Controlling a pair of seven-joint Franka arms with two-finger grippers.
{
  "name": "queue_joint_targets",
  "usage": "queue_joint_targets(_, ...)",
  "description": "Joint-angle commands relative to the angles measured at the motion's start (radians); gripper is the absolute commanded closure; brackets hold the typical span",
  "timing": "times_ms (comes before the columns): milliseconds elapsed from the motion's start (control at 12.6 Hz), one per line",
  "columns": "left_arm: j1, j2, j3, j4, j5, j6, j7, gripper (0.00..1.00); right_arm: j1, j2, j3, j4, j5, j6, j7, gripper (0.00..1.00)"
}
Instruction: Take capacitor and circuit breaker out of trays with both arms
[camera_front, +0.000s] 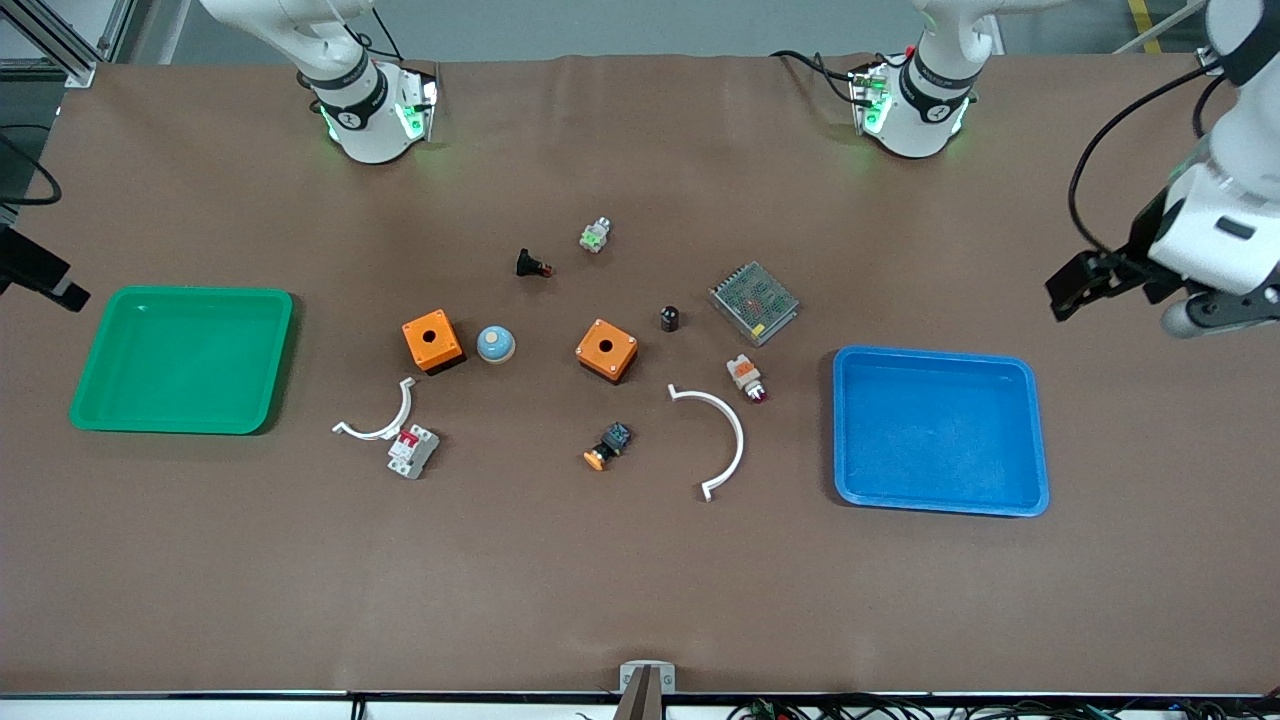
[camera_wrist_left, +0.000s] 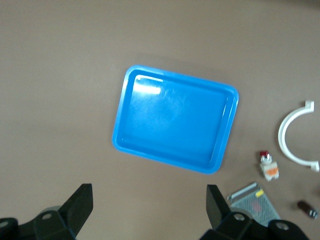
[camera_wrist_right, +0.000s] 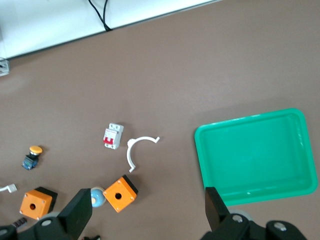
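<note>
The capacitor (camera_front: 670, 318), a tiny black cylinder, stands mid-table between an orange box (camera_front: 607, 350) and a grey meshed unit (camera_front: 754, 301); it also shows in the left wrist view (camera_wrist_left: 307, 209). The breaker (camera_front: 413, 451), light grey with a red switch, lies beside a small white arc (camera_front: 380, 420); it also shows in the right wrist view (camera_wrist_right: 113, 136). My left gripper (camera_front: 1080, 285) is open and empty, up in the air past the blue tray's (camera_front: 940, 430) end of the table. My right gripper (camera_wrist_right: 147, 199) is open and empty, high over the table beside the green tray (camera_wrist_right: 255, 155).
A second orange box (camera_front: 432, 340) sits beside a blue-white dome (camera_front: 495, 344). A large white arc (camera_front: 725, 440), a white-orange part with a red tip (camera_front: 747, 377), a black-blue switch with an orange cap (camera_front: 608, 446), a black part (camera_front: 532, 265) and a green-white part (camera_front: 595, 235) lie around.
</note>
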Motion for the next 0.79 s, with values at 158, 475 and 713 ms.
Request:
queue_joint_targets(158, -0.019, -0.072, 0.082, -0.028, -0.107, -0.081, 0.077, 0.00, -0.005, 0.011, 0.015, 0.047, -0.044, -0.049, 0.022, 0.00)
queue_joint_targets(475, -0.016, -0.095, 0.065, -0.045, -0.109, -0.087, 0.077, 0.00, 0.004, 0.003, 0.015, 0.021, -0.045, -0.049, 0.024, 0.00)
queue_joint_targets(713, -0.016, -0.112, 0.045, -0.063, -0.090, -0.089, 0.082, 0.00, 0.009, 0.002, 0.015, 0.017, -0.048, -0.048, 0.024, 0.00)
